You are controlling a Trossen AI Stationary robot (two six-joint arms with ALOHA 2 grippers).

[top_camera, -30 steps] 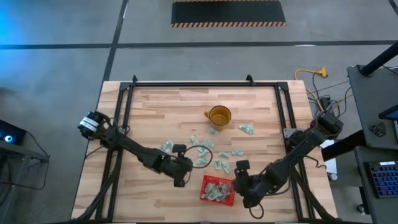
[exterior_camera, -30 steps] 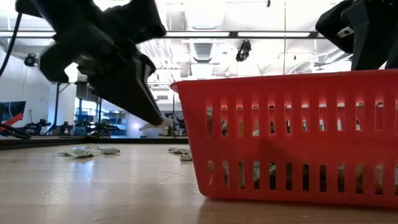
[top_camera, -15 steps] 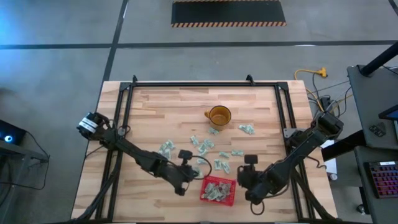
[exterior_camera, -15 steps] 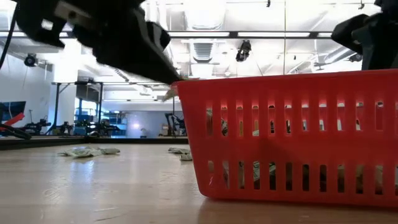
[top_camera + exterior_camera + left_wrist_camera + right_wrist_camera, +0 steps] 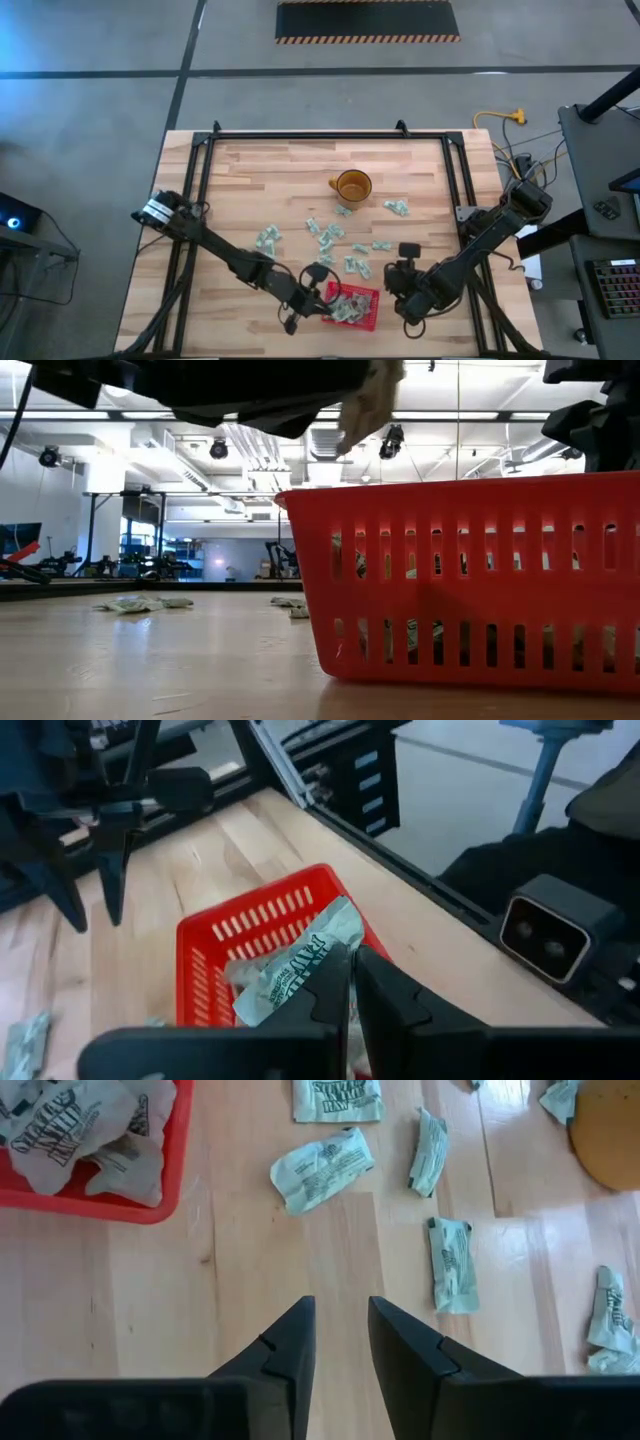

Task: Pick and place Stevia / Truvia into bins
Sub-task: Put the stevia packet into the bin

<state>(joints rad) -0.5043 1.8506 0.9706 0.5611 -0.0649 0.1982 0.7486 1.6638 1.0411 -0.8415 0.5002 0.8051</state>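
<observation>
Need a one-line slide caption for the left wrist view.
Left gripper, shut on a packet, above the red basket.

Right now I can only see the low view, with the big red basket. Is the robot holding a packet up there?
Observer: Yes. The left gripper is shut on a packet, above the red basket.
Operator: Is there anything in the basket?
Observer: Yes, crumpled packets in the basket.
Operator: What's the other arm doing?
Observer: The right gripper is empty, fingers apart, over bare wood near the loose packets.
Operator: Is there a cup?
Observer: Yes, a yellow mug farther back.
</observation>
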